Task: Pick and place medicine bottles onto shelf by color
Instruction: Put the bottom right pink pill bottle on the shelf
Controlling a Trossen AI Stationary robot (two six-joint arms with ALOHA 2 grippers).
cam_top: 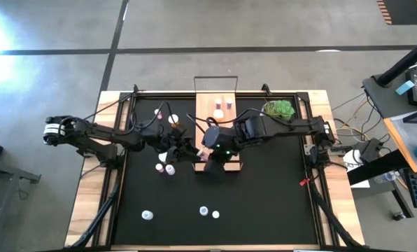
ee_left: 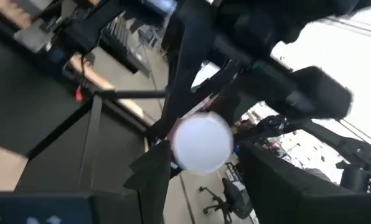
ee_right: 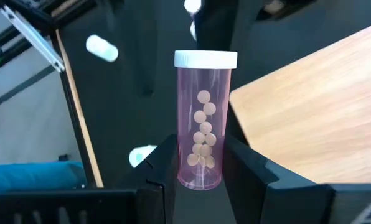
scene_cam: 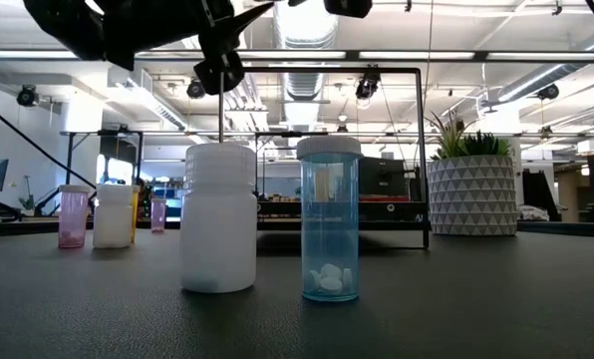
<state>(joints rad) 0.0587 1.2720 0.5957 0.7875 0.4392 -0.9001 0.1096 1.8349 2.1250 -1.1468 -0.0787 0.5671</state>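
Observation:
My right gripper (cam_top: 207, 152) (ee_right: 200, 171) is shut on a pink medicine bottle (ee_right: 204, 118) with a white cap, by the left edge of the light-wood shelf (cam_top: 226, 136) (ee_right: 310, 106), near its near end. My left gripper (cam_top: 182, 148) (ee_left: 204, 171) is close beside it over the mat, open and empty, facing the pink bottle's white cap (ee_left: 201, 142). Two pink bottles (cam_top: 222, 107) and a white one stand on the shelf's far end. Other bottles stand on the mat: two at the far left (cam_top: 165, 115), two left of centre (cam_top: 165, 168), three near the front (cam_top: 203, 211). My left gripper has nothing between its two fingers (ee_left: 153, 168); the pink bottle's cap end is toward its wrist camera. The cap hides the body. My right gripper pinches the pink bottle's lower body (ee_right: 201, 163) near its base between its two fingers. The bottle runs on along the fingers, cap end away from the wrist, with pale pills inside it. It is clear of the mat and the shelf.
A green plant in a white pot (cam_top: 279, 109) (scene_cam: 471, 194) stands at the far right of the mat. A white bottle (scene_cam: 217, 219) and a pale blue bottle (scene_cam: 329, 224) stand close to the low camera. The two arms are close together at the shelf's left edge.

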